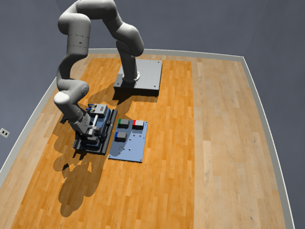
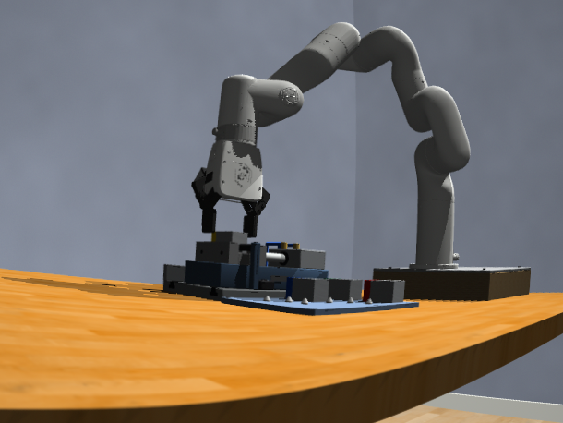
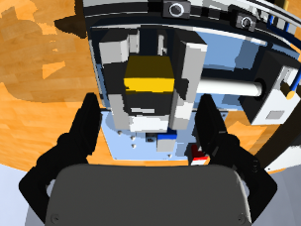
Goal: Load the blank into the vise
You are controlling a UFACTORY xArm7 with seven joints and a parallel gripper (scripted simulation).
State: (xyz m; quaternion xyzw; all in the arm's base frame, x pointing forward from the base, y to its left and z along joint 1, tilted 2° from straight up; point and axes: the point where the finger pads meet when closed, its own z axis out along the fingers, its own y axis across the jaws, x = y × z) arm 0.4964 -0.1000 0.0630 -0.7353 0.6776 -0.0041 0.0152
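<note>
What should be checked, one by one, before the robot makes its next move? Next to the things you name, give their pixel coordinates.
1. Jaws (image 2: 230,226) (image 3: 149,116) open, gripping nothing: ok.
2. Yellow-ended block (image 2: 232,237) (image 3: 149,81) between the vise's two gray end blocks: ok.
3. Yellow end facing away from the plate (image 1: 135,150) (image 2: 318,308) (image 3: 124,151): ok.
4. Block flat on the low bars, snug against the fixed side: cannot tell, the block hides the contact.
5. Blue-ended (image 1: 121,136) (image 2: 310,290) (image 3: 166,143), green-ended (image 1: 124,123) and red-ended (image 1: 138,124) (image 2: 388,291) (image 3: 198,158) blocks on the plate: ok.

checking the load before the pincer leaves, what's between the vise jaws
A blank with a yellow end sits there, its top standing above the jaws. Its underside, and so whether it lies on the two low bars, is hidden by the blank and jaws.
</note>
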